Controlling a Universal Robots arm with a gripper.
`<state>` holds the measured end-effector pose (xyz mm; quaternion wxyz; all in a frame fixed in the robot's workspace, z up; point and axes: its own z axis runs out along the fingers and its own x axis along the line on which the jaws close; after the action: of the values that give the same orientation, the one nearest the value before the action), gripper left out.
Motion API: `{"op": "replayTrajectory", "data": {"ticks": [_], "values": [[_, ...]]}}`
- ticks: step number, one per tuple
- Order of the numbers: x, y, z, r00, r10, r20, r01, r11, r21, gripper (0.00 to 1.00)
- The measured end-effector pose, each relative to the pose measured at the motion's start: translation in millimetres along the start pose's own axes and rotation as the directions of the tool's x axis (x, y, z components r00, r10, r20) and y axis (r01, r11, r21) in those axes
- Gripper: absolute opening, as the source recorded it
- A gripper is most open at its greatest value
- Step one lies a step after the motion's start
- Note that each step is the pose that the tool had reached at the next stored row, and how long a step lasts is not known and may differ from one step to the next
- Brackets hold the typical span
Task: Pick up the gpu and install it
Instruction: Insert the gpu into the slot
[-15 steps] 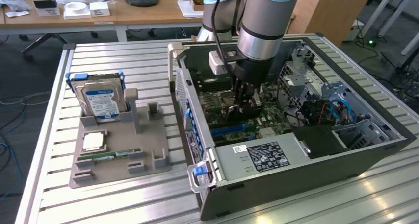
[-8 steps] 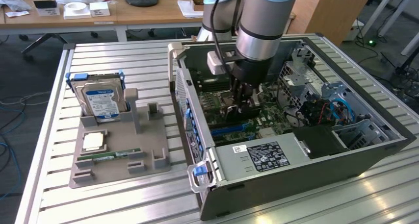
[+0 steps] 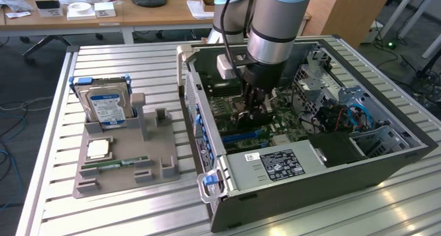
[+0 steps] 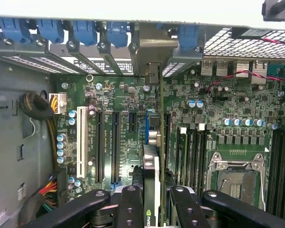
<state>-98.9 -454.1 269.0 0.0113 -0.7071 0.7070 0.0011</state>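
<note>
While the thin, flat gpu (image 4: 152, 175), a green circuit board with a black cover, is standing on edge inside the case, the black two-fingered gripper (image 4: 154, 209) is clamping it from both sides, fingers (image 4: 129, 206) pressing against its faces. The card is hanging over the green motherboard (image 4: 123, 99), running parallel to the long black expansion slots (image 4: 115, 142) and just beside them, on the side of the square silver processor socket (image 4: 237, 175). Whether its lower edge is touching a slot, I cannot tell. A long white slot (image 4: 79, 142) is lying beyond the black ones, and blue plastic clips (image 4: 85, 31) are lining the case wall.

From the exterior view, the grey robot arm (image 3: 272, 34) is reaching straight down into the open dark-grey computer case (image 3: 310, 194), which is lying on its side on the slatted aluminium table (image 3: 124, 60). Well apart, on the exterior view's left, a grey plastic holder tray (image 3: 124, 182) is carrying a silver hard drive with a blue-white label (image 3: 107, 107) upright, a narrow green memory stick (image 3: 113, 163) lying flat, and a square silver processor chip (image 3: 98, 149).
</note>
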Motion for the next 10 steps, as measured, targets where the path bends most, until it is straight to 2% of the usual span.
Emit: {"op": "replayTrajectory", "data": {"ticks": [10], "values": [[0.0,0.5,1.8,1.0000,0.000,-0.0002,0.000,1.0000,-0.0001,0.27]]}}
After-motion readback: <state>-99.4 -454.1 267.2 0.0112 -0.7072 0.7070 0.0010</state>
